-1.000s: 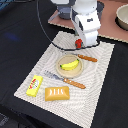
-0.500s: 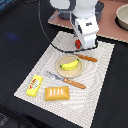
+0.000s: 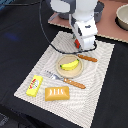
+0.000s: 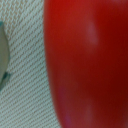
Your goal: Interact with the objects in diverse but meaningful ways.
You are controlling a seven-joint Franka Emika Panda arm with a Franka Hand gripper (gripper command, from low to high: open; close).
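Wrist view | tomato (image 4: 87, 65) fills frame, right beneath claw | claw state: cannot tell

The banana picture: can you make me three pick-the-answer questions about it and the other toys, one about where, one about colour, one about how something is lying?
1. Where is the banana?
A. on the round plate
B. on the bare black table
C. inside a pot

2. What colour fills most of the wrist view?
A. blue
B. red
C. green

3. How does the bread-like block lie?
A. standing on end
B. on the plate
C. flat on the mat

Answers: 1 A, the banana sits inside the plate's rim. 2 B, a red round fruit fills that view. 3 C, its ridged top faces up.
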